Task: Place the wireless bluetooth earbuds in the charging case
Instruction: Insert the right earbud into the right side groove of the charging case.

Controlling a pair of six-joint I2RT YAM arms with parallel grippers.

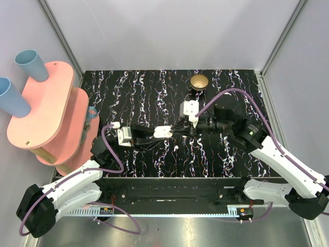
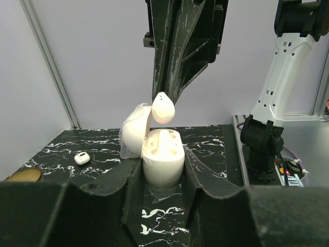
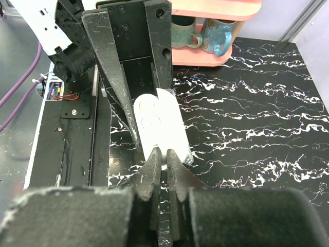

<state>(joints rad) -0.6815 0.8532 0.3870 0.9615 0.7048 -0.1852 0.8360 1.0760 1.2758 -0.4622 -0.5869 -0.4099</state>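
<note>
Jaws above black veined tabletop

The left arm reaches from its base at the near left toward the middle, elbow low and wrist level; the left gripper points right, its fingers clamped on either side of the case; the right arm bends in from the near right, forearm stretched leftward; the right gripper slants down toward the left one, its fingers nearly together, pinching an earbud just above the case.
</note>
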